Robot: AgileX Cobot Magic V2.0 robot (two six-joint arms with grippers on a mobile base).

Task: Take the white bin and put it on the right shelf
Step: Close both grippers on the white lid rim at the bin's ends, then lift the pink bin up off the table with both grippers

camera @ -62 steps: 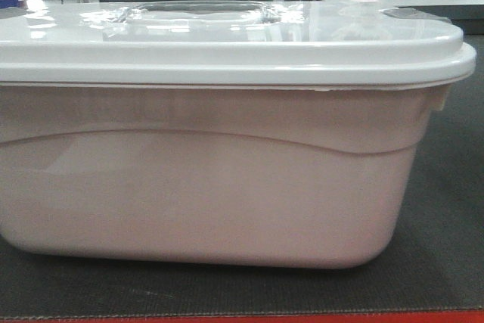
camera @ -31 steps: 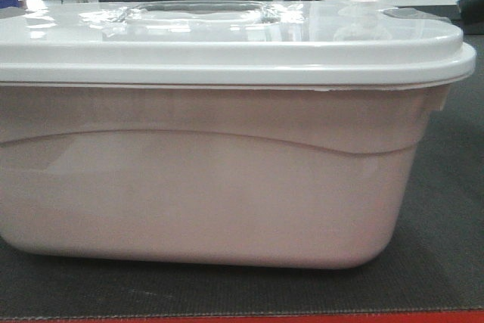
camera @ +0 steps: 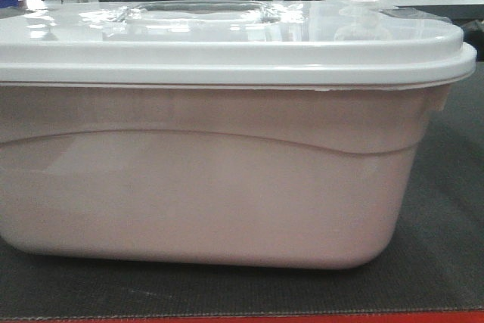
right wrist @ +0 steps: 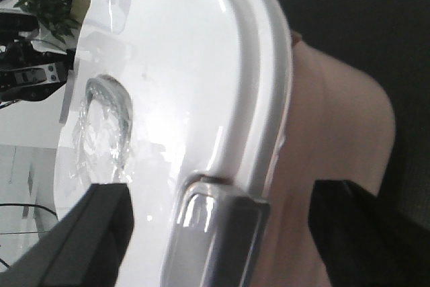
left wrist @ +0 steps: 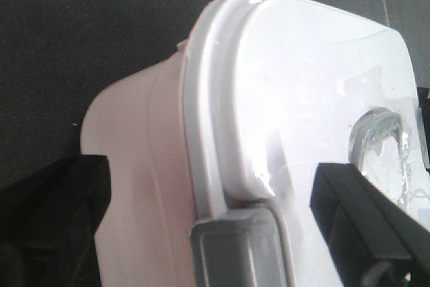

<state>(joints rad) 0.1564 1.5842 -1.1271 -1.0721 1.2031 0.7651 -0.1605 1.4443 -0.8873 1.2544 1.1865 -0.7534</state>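
We find the large pinkish-white translucent plastic bin [camera: 212, 187], glossy white lid [camera: 227, 43] seated, standing on the dark-matted table [camera: 446, 217]. The left tool [left wrist: 211, 179] and the right tool [right wrist: 222, 196] each straddle one end of the lid, jaws spread wide, gripping nothing.

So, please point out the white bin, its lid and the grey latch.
white bin [camera: 204, 194]: front view, pinkish side wall.
lid [camera: 227, 62]: front view, front rim.
grey latch [left wrist: 236, 250]: left wrist view, flat face.
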